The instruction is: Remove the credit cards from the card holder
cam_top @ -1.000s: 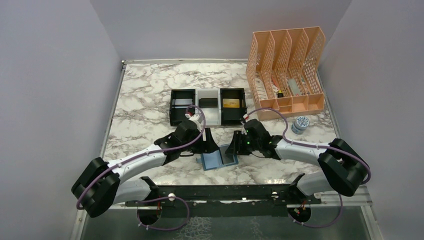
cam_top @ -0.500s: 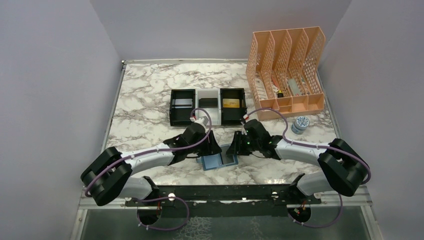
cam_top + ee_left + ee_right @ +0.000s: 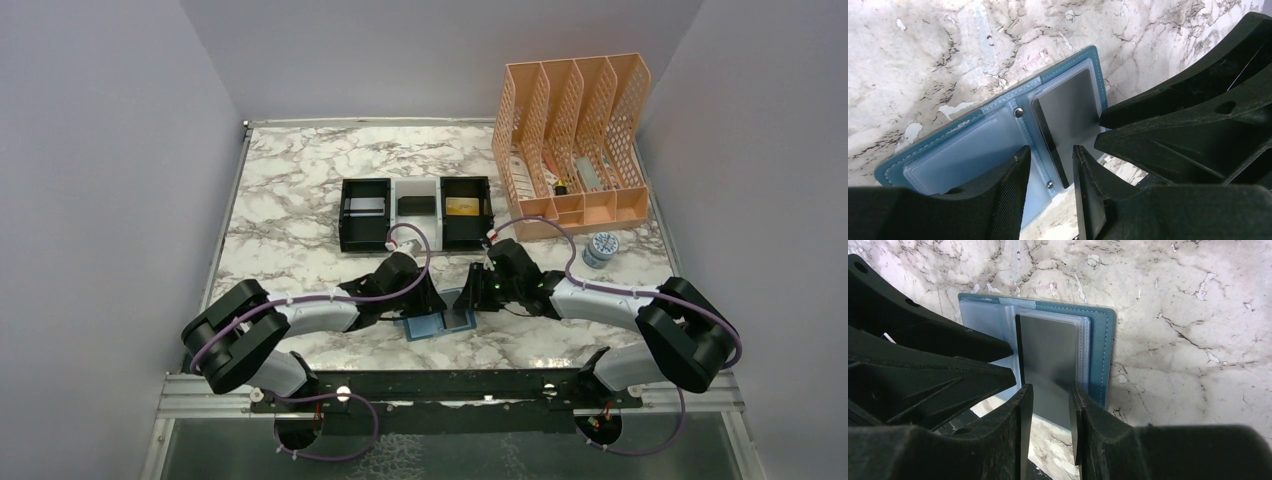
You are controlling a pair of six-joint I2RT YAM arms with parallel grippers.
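The card holder (image 3: 430, 324) lies open and flat on the marble, blue panels up. A silvery-grey credit card (image 3: 1068, 107) sits in its right panel, its left edge dark and slightly raised. My left gripper (image 3: 1050, 152) hovers over the holder's spine and that card edge, jaws part open with nothing pinched. My right gripper (image 3: 1051, 390) comes from the opposite side over the near end of the same credit card (image 3: 1048, 352), jaws narrowly apart and empty. In the top view the left gripper (image 3: 425, 298) and the right gripper (image 3: 468, 298) nearly meet above the holder.
A black-and-white three-compartment tray (image 3: 392, 232) behind the grippers holds a silver card (image 3: 365, 207), a black card (image 3: 416, 205) and a gold card (image 3: 461, 207). An orange mesh file organiser (image 3: 575, 140) and a small round tin (image 3: 601, 247) stand at the back right.
My left arm has swung right and closer to the holder, and its jaws have narrowed a good deal. The right gripper has stayed in place and closed slightly.
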